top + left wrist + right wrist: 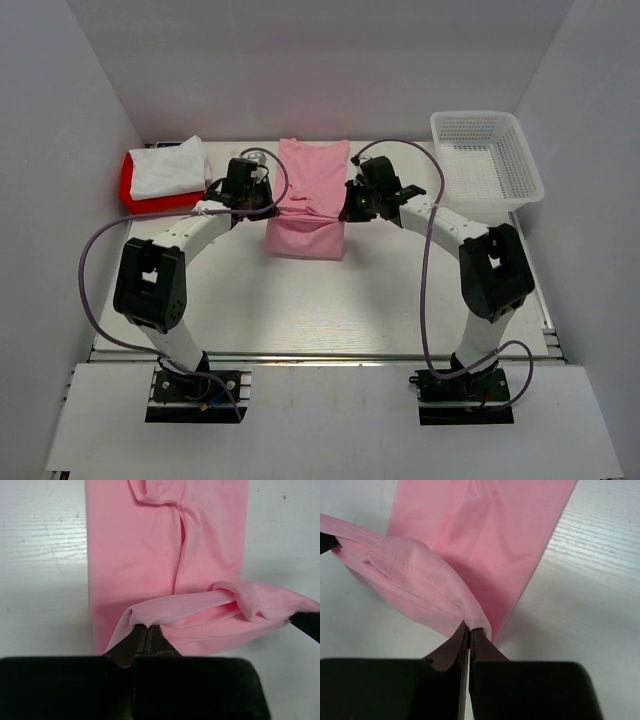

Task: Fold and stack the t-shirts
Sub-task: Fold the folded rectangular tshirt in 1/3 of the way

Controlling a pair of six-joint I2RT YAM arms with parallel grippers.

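Observation:
The light pink t-shirt (310,180) lies as a long folded strip at the table's back middle. My left gripper (262,208) is shut on its left edge, and my right gripper (350,212) is shut on its right edge. Between them the near part is lifted and hangs as a flap (305,238). The left wrist view shows the pinched fold (150,617) at the left gripper (146,630). The right wrist view shows the hem (425,582) held by the right gripper (469,630). A folded white t-shirt (168,165) lies on a bright red one (140,195) at the back left.
A white plastic mesh basket (486,160) stands at the back right. Purple cables loop from both arms over the table. White walls close in the table at the back and both sides.

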